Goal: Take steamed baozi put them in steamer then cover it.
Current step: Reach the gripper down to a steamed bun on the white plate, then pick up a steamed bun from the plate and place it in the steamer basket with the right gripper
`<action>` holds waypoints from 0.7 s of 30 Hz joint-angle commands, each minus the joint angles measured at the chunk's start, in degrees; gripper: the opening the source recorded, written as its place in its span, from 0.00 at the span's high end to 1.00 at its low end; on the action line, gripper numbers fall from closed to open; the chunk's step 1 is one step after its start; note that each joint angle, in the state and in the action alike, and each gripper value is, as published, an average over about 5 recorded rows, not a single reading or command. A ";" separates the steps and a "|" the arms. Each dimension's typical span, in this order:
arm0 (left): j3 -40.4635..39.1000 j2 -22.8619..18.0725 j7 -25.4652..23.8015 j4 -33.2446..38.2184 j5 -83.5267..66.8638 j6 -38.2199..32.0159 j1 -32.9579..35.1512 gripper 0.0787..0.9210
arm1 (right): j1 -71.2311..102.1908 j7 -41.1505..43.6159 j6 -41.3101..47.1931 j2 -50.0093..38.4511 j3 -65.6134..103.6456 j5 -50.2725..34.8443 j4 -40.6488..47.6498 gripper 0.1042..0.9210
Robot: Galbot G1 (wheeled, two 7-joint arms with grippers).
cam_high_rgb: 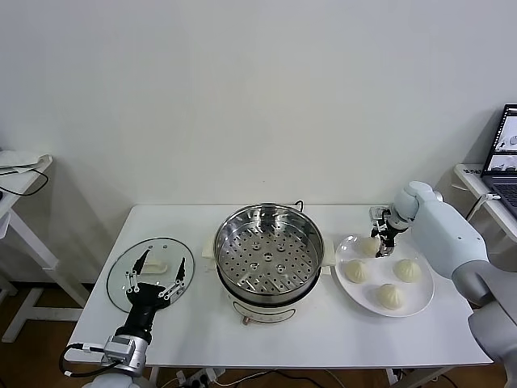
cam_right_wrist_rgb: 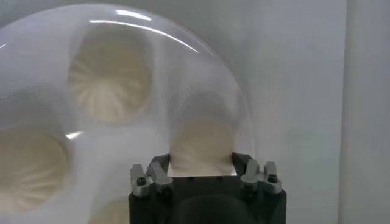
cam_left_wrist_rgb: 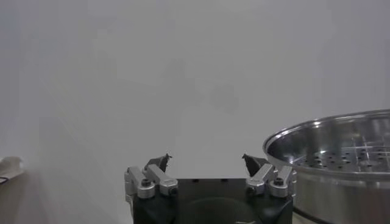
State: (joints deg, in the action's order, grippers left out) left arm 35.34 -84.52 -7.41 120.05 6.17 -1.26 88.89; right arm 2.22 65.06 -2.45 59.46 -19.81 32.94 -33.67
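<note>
shiny metal steamer [cam_high_rgb: 269, 252], glass cover [cam_high_rgb: 151, 271]

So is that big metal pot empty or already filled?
Empty: the steamer shows only its bare perforated tray, and all four baozi sit on the plate.

White bench [cam_high_rgb: 202, 323] carries three things: glass cover [cam_high_rgb: 151, 272] at robot's left, steamer [cam_high_rgb: 269, 252] at centre, white plate [cam_high_rgb: 420, 303] with buns at right.

Pale blue-white right arm [cam_high_rgb: 452, 234]; black left end effector [cam_high_rgb: 158, 275] with silver screwed linkages.
</note>
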 commanded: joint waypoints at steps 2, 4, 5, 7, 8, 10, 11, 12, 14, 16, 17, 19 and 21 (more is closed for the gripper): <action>0.01 0.02 0.05 0.28 -0.09 0.01 0.02 0.12 | 0.00 0.26 -0.33 -0.45 -0.10 -0.24 -1.12 0.31; -0.02 0.02 0.04 0.24 -0.08 0.00 0.01 0.12 | -0.03 0.59 -0.74 -1.37 -0.57 -1.14 -2.27 0.31; -0.05 0.01 0.04 0.20 -0.08 0.00 -0.01 0.12 | -0.07 0.77 -1.10 -2.02 -0.91 -1.87 -3.05 0.31; -0.10 -0.03 0.04 0.16 -0.08 0.03 -0.04 0.12 | -0.39 1.13 -2.07 -3.78 -2.22 -4.02 -4.99 0.31; -0.12 -0.04 0.04 0.17 -0.08 0.04 -0.03 0.12 | -0.71 1.35 -2.52 -4.87 -3.23 -5.34 -6.22 0.31; -0.12 -0.02 0.04 0.27 -0.08 0.09 0.06 0.12 | -1.98 1.88 -3.27 -7.76 -6.43 -9.29 -10.05 0.31; -0.08 0.01 0.04 0.34 -0.08 0.11 0.14 0.12 | -2.93 2.23 -3.53 -9.41 -8.25 -11.46 -12.20 0.31; -0.03 0.05 0.04 0.40 -0.08 0.13 0.21 0.12 | -4.03 2.52 -3.80 -11.12 -10.13 -13.58 -14.75 0.31; 0.14 0.13 0.05 0.54 -0.08 0.17 0.40 0.12 | -7.09 3.13 -4.62 -14.63 -13.93 -17.77 -20.38 0.31; 0.30 0.25 0.06 0.70 -0.07 0.18 0.62 0.12 | -11.54 3.73 -5.66 -17.84 -18.54 -22.05 -25.85 0.31; 0.40 0.30 0.05 0.80 -0.05 0.17 0.74 0.12 | -14.05 4.09 -6.20 -19.21 -21.17 -24.05 -28.30 0.31; 0.56 0.40 0.04 0.96 -0.02 0.18 0.94 0.12 | -19.26 5.09 -7.90 -21.24 -26.57 -27.45 -32.08 0.31; 0.72 0.44 0.05 1.12 0.01 0.21 1.13 0.12 | -24.51 6.33 -10.41 -22.31 -31.59 -29.78 -35.09 0.31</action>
State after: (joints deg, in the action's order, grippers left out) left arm 35.81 -84.19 -7.37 120.97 6.11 -1.13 89.67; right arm -7.43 68.74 -7.85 46.55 -34.35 16.92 -52.35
